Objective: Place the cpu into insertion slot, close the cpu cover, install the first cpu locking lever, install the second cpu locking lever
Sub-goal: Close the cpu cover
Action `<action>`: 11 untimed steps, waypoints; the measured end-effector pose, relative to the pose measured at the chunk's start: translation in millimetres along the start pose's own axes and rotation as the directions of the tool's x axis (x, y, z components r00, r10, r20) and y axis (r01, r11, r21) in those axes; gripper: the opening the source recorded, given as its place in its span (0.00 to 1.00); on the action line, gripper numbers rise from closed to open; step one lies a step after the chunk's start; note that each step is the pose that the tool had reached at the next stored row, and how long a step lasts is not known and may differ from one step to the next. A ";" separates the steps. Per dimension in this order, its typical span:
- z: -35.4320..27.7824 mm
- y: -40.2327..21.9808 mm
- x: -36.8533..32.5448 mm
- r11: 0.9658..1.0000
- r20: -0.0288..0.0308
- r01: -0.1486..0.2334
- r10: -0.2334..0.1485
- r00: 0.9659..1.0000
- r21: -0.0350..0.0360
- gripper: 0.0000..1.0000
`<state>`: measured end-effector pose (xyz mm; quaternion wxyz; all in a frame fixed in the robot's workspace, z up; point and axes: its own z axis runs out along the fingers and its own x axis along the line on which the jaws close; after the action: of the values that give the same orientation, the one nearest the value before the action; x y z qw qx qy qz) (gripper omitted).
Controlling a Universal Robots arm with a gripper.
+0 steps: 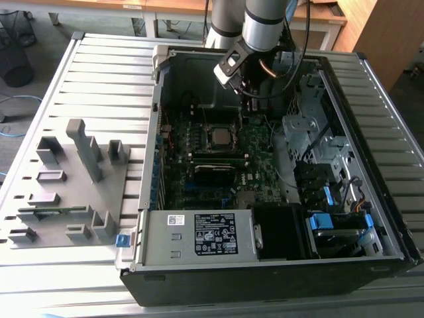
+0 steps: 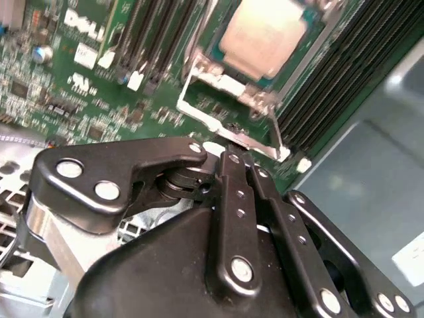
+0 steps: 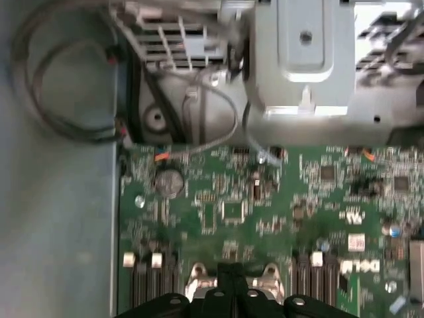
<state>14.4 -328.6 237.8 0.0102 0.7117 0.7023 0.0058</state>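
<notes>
One square cpu (image 2: 265,33) with a dull silver top is seated flat in the dark insertion slot (image 2: 306,56) on the green motherboard (image 3: 265,212). One thin silver cpu cover (image 2: 218,83) is raised open. The black gripper (image 2: 240,154) is closed, two fingers (image 2: 228,179) together at the cover's edge; a grasp cannot be confirmed

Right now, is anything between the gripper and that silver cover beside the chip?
Nothing visible stands between them. In the second wrist view the gripper, its tips closed together, sits right at the edge of the open cpu cover. The cpu lies uncovered beyond it.
</notes>
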 end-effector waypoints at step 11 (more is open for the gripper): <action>0.1 -19.3 2.8 1.000 0.000 0.000 0.000 1.000 -0.004 0.10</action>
<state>-4.8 -325.5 237.2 0.0114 0.7117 0.7023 0.0071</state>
